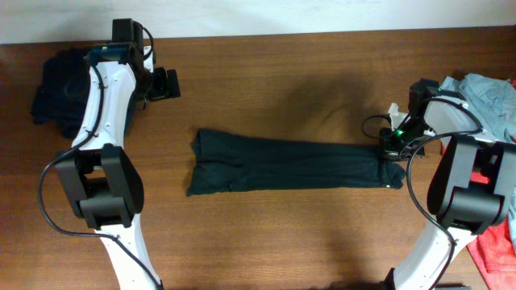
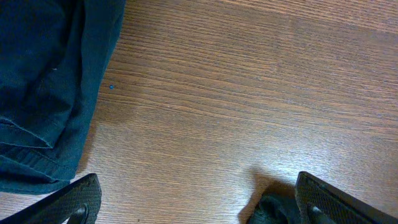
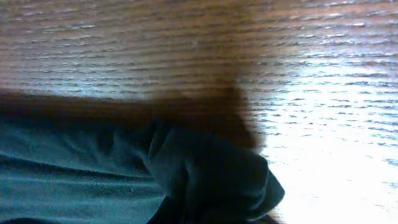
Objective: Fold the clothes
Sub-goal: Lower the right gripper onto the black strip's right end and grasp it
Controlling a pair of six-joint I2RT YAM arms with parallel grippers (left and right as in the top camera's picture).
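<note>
The black T-shirt [image 1: 290,165] lies across the middle of the table, folded into a long narrow strip. My right gripper [image 1: 392,151] sits on its right end. In the right wrist view the T-shirt's fabric [image 3: 205,180] is bunched into a lump where the jaws are, and the fingers themselves are hidden by it. My left gripper [image 1: 165,83] hovers at the back left, away from the strip. It is open over bare wood [image 2: 205,208], with both fingertips [image 2: 78,202] wide apart. A dark navy garment [image 2: 43,93] lies just to its left.
A dark navy pile [image 1: 55,93] sits at the table's back left corner. A grey-blue garment [image 1: 493,93] lies at the back right and a red one [image 1: 493,246] at the front right. A small dark lump [image 2: 267,213] shows beside the left gripper's right finger.
</note>
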